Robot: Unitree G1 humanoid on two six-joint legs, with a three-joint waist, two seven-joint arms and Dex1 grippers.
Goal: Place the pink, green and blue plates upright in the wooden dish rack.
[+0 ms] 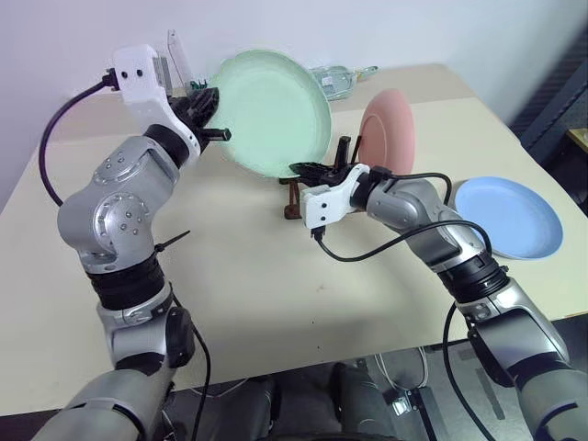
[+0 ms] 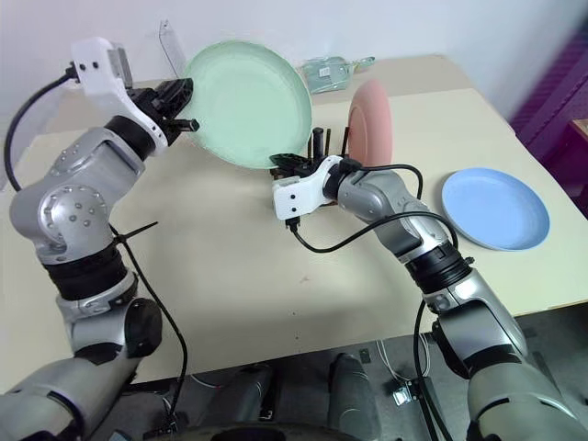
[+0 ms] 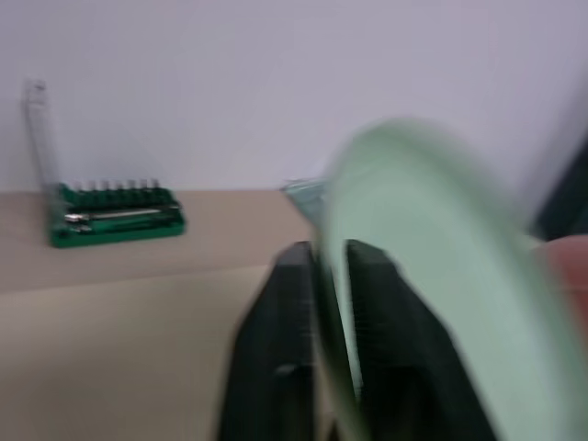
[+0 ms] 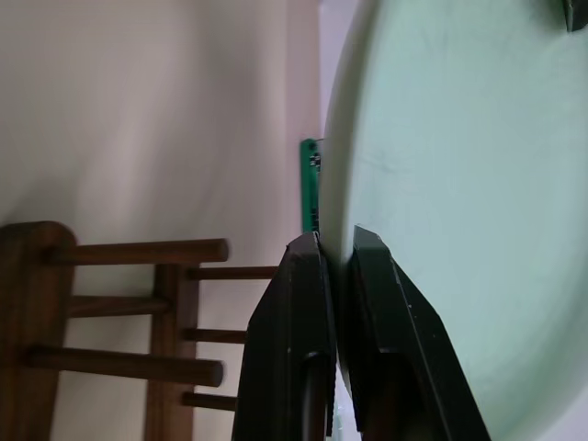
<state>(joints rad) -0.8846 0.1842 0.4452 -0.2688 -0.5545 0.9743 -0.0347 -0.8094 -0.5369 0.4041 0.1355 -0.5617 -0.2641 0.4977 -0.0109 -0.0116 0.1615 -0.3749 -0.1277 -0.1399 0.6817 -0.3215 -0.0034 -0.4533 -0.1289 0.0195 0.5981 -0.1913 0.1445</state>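
Note:
The green plate [image 1: 276,110] hangs upright in the air above the wooden dish rack [image 1: 292,197]. My left gripper [image 1: 213,115] is at its left rim, which runs between the two black fingers in the left wrist view. My right gripper [image 4: 338,253] is shut on the green plate's lower rim [image 4: 441,184], just above the rack's pegs [image 4: 138,250]. The pink plate [image 1: 388,130] stands upright in the rack, behind my right gripper. The blue plate [image 1: 508,217] lies flat on the table to the right.
A green screwdriver-bit case [image 3: 115,216] with a raised clear lid stands at the table's back left. A clear plastic item [image 1: 333,78] lies at the back, behind the green plate. The tan table [image 1: 239,276] stretches bare in front of the rack.

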